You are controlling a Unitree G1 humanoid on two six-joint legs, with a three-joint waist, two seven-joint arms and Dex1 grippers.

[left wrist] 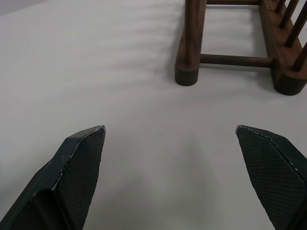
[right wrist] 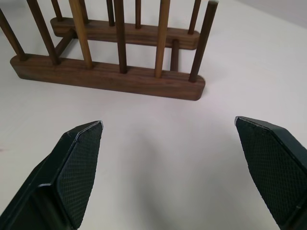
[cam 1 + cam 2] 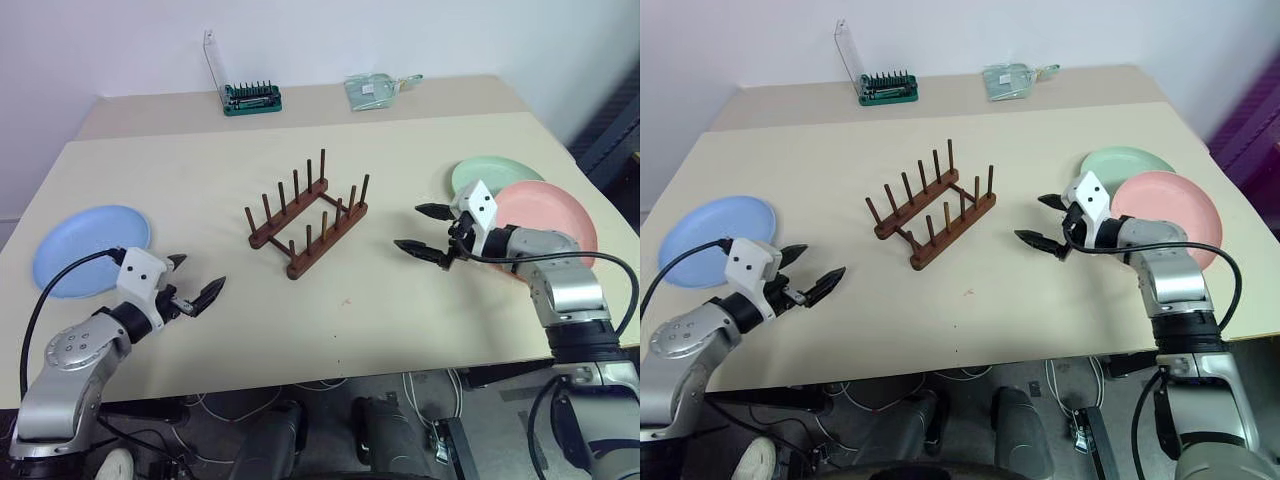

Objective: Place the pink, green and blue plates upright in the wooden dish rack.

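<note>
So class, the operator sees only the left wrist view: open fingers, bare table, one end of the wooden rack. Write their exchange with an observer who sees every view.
Operator: Is any plate in the wooden dish rack yet?
Observer: No, its pegs stand empty.
Operator: Where is the blue plate?
Observer: The blue plate lies flat near the table's left edge, beside the left gripper.
Operator: And the other two?
Observer: The pink plate overlaps the green plate on the right side, behind the open right gripper.
</note>
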